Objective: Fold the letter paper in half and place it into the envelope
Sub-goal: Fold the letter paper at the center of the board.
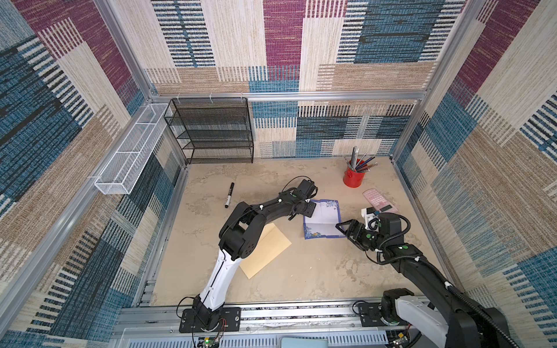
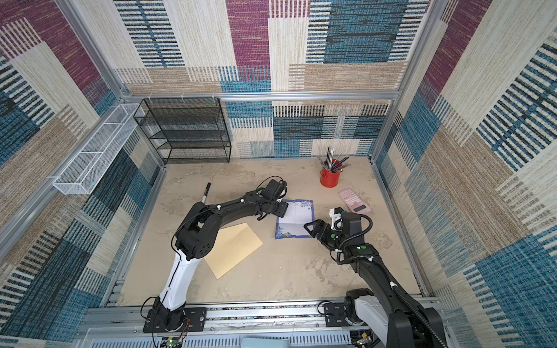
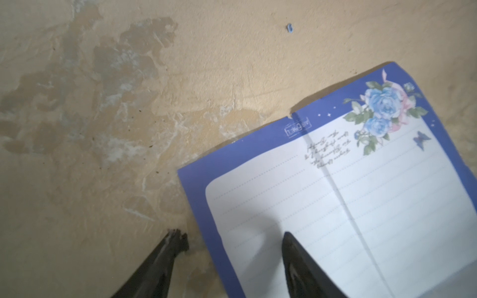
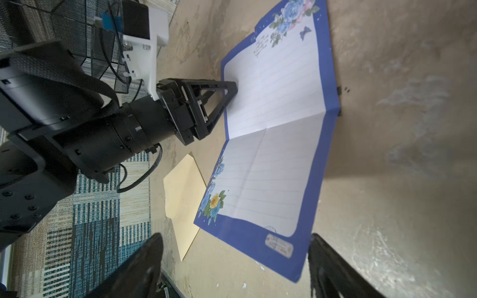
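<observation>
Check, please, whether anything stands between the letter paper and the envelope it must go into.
No object lies on the bare table between the letter paper and the envelope. Only the left arm reaches across above the envelope, covering part of it in both top views.

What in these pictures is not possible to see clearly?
- Envelope: in both top views the left arm covers part of it.
- Letter paper: left wrist view, small script blurred; the picture's edge cuts the sheet.
- Marker: in a top view, the left arm hides one end.
</observation>
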